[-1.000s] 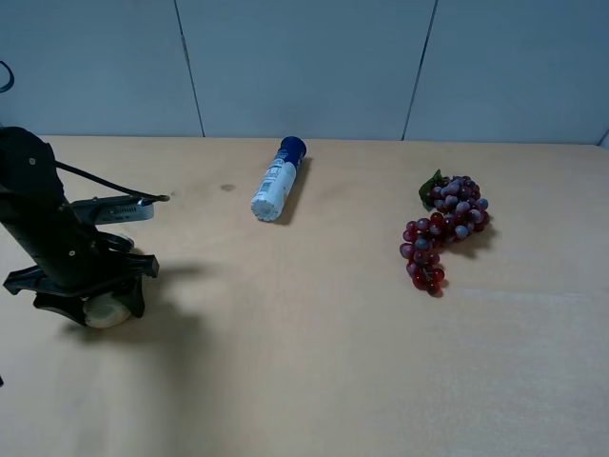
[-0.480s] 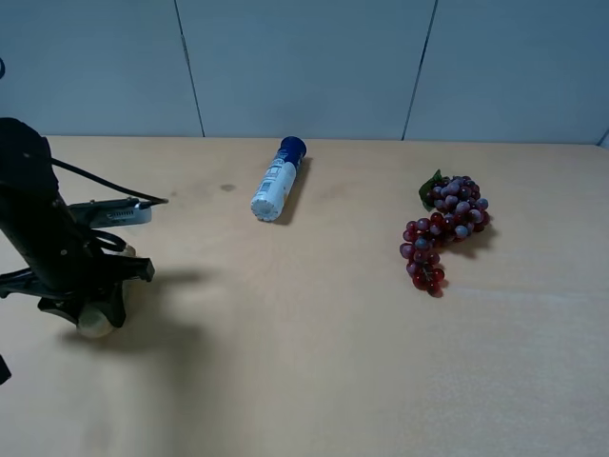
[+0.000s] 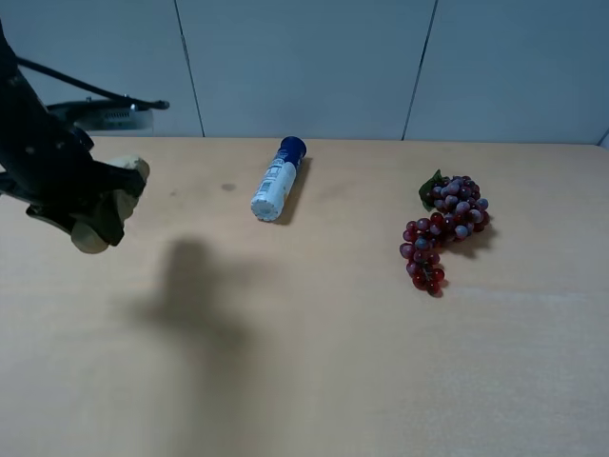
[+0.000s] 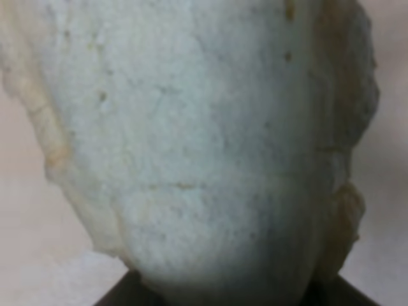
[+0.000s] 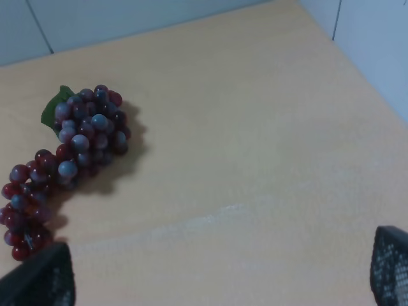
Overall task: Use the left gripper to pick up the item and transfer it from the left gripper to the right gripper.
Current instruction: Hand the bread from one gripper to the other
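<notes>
The pale beige bread loaf (image 3: 91,234) hangs in my left gripper (image 3: 99,204), which is shut on it and holds it well above the table at the far left. The loaf's ends stick out on both sides of the black jaws. In the left wrist view the loaf (image 4: 204,127) fills nearly the whole picture. My right gripper (image 5: 223,280) is open and empty; only its two dark fingertips (image 5: 38,280) show at the picture's edge, above the table near the grapes. It is out of the exterior high view.
A white blue-capped bottle (image 3: 277,181) lies at the back middle of the tan table (image 3: 314,352). A red-purple grape bunch (image 3: 441,228) lies to the right; it also shows in the right wrist view (image 5: 67,156). The arm's shadow falls on the table's left.
My left gripper has risen from the table with the loaf, up and toward the back. Its shadow has moved away from it. The bottle and grapes have not moved.
</notes>
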`<state>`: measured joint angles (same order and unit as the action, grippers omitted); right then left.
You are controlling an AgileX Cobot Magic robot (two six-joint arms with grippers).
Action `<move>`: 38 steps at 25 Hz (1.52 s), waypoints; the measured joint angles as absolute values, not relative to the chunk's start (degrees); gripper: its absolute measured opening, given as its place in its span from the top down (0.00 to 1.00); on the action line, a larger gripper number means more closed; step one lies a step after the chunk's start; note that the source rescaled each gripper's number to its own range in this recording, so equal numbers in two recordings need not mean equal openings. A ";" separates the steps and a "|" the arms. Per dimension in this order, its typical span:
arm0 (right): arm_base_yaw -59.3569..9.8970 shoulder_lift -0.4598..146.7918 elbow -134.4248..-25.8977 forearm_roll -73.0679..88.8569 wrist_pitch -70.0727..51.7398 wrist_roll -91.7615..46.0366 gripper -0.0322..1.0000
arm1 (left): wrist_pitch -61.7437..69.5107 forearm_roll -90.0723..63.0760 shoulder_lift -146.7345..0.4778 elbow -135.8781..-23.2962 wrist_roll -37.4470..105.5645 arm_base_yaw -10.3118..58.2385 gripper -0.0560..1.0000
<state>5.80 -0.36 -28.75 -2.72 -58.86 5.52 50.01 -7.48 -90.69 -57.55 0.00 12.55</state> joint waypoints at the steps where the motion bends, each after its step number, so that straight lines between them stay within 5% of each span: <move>1: 5.80 -0.36 -28.75 -2.72 -58.86 5.52 0.00 | 51.50 -7.48 -90.52 -59.64 1.53 12.55 0.86; 16: 5.80 -0.36 -28.75 -2.72 -58.86 5.52 0.00 | 64.68 -7.04 -90.45 -73.88 15.92 14.81 0.88; 38: 5.80 -0.36 -28.75 -2.78 -58.86 5.52 0.00 | 47.14 0.00 -90.45 -70.51 44.01 44.11 0.91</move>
<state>5.80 -0.36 -28.75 -2.78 -58.86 5.52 47.14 0.00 -90.45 -70.51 44.01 44.11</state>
